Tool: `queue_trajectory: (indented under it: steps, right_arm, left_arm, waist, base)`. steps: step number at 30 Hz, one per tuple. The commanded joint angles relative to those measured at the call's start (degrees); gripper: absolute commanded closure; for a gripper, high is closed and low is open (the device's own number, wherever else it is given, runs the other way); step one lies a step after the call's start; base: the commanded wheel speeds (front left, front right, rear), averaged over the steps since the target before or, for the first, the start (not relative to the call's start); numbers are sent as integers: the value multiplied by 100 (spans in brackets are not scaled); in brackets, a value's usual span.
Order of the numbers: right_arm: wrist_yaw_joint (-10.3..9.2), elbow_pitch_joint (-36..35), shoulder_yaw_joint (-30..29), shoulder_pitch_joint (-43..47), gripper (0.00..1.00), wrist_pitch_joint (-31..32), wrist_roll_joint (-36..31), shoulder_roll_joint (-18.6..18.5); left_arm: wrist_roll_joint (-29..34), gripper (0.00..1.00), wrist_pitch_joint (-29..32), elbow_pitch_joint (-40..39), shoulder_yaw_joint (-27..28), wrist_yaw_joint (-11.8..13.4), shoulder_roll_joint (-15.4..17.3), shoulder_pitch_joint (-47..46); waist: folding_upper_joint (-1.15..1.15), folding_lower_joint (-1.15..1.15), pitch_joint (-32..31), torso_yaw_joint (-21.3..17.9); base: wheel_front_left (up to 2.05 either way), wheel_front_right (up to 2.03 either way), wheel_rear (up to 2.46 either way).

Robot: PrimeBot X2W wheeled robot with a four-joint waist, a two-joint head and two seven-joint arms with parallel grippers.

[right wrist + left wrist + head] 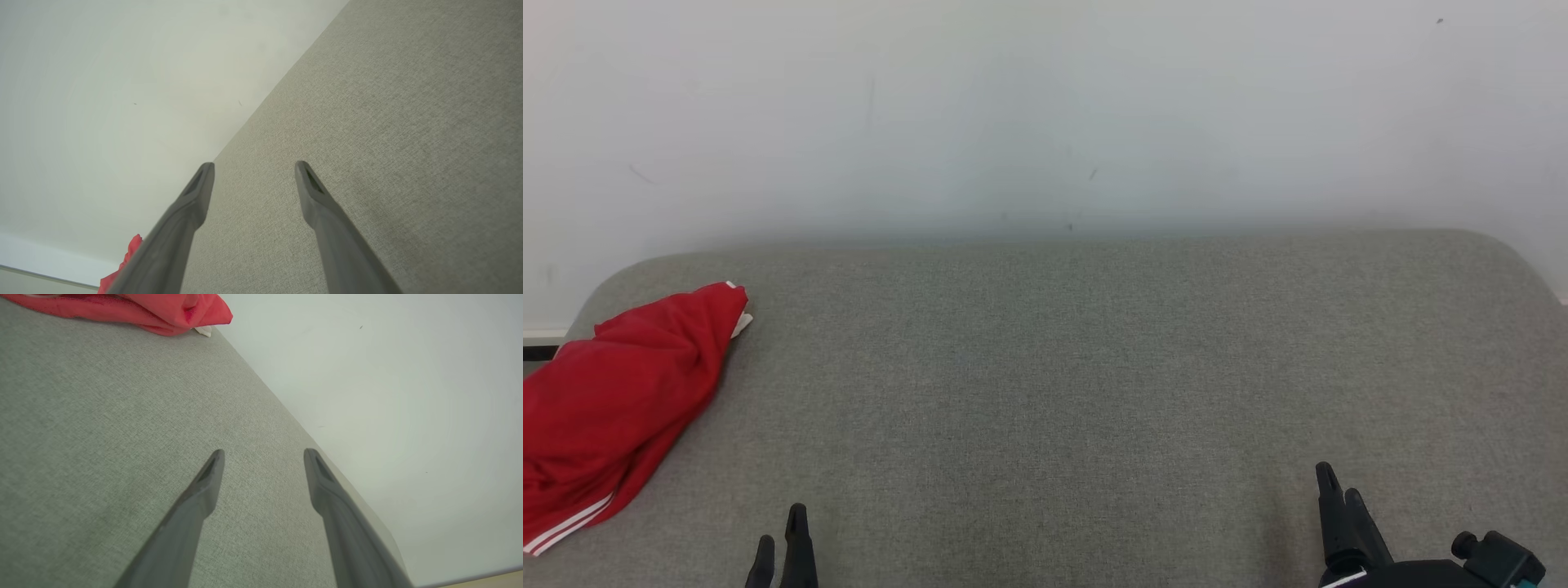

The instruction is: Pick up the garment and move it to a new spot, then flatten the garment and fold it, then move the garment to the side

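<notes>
Red garment (613,400) lies bunched at the far-left side of the grey fabric-covered desk (1045,367), partly cut off by the head view's left edge. Its long axis runs diagonal: the near end w/ white stripes (564,527) sits low-left, toward the robot, and the other end points up-right, toward the desk's back edge & the pale wall (1045,106). A small white tag (742,325) pokes out just beside that far tip. Cloth looks loosely folded over itself w/ soft creases along its length, not laid flat. Left hand (781,527) shows at the bottom of the head view, to the right of the garment's near end, apart from it. In the left wrist view its two fingers (204,486) are spread wide over bare fabric, pointing toward the desk's back edge & the wall, w/ the garment's far tip at that view's top-left. Right hand (1339,482) sits at the lower right, well apart from the garment, across the desk. In the right wrist view it's spread wide too, over grey fabric, w/ a scrap of red at the bottom-left behind one finger. Neither hand grips anything.
</notes>
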Motion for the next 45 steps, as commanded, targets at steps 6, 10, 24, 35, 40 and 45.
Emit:
queue_trajectory:
  steps: [6, 10, 24, 35, 40, 45]
  right_arm:
    - [-5, -40, 72, 14, 0, -94, -559, -34]
    - [-6, -44, 97, 46, 0, -132, -870, -42]
    - [-7, -51, 195, 113, 0, -315, -1815, -68]
    - [-8, -4, 287, 163, 0, -364, -2393, -63]
    - [-9, -5, 314, 187, 0, -397, -2630, -64]
    - [-9, 5, 342, 198, 0, -423, -2843, -64]
  left_arm:
    - [650, 0, -135, -32, -53, 10, 39, 26]
    - [1041, 0, -205, -12, -78, 12, 41, 37]
    - [2128, 0, -419, 64, -170, -54, 48, 39]
    - [2770, 0, -568, 142, -207, -123, 55, 9]
    - [2995, 0, -639, 151, -226, -138, 55, 12]
    - [3192, 0, -704, 160, -251, -143, 57, 43]
  waist:
    - [0, 0, -30, 3]
    - [0, 0, -52, 6]
    - [0, 0, -117, 12]
    - [0, 0, -169, 11]
    - [0, 0, -195, 7]
    - [0, 0, -218, -9]
  base:
    - [0, 0, 0]
    - [0, 0, 0]
    - [0, 0, 0]
    - [0, 0, 0]
    - [0, 0, 0]
    - [0, 0, 0]
